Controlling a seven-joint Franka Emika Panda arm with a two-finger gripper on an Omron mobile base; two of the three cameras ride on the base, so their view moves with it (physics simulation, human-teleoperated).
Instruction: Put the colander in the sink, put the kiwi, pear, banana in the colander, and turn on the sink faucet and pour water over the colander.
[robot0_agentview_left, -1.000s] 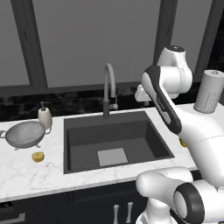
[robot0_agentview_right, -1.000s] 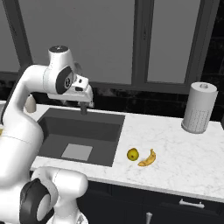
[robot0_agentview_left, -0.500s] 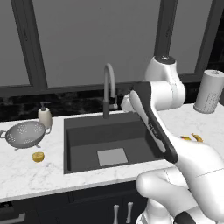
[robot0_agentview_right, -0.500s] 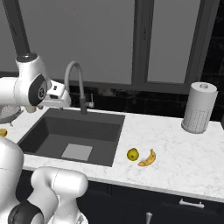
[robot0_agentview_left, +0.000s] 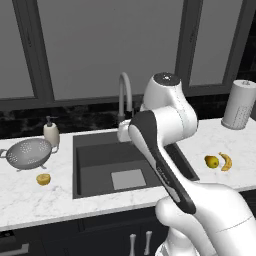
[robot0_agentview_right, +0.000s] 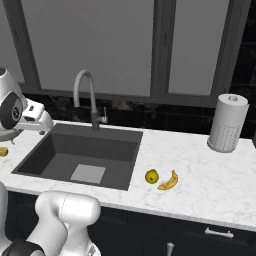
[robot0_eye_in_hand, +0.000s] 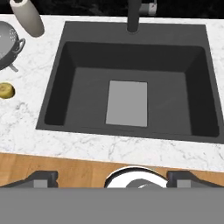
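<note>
Colander (robot0_agentview_left: 29, 152) sat on the counter (robot0_agentview_left: 30, 200) near its left end, soap bottle (robot0_agentview_left: 51, 133) just behind it by the back edge, kiwi (robot0_agentview_left: 43, 179) in front toward the front edge. Sink (robot0_agentview_left: 100, 160) held nothing but its grey plate (robot0_agentview_left: 128, 178); faucet (robot0_agentview_left: 124, 95) at its back rim. Gripper (robot0_eye_in_hand: 112, 177) hung over the sink's front edge, jaws spread wide, holding nothing. Pear (robot0_agentview_left: 212, 161) lay beside banana (robot0_agentview_left: 226, 161) right of the sink, paper towel roll (robot0_agentview_left: 239, 104) at the right back corner.
</note>
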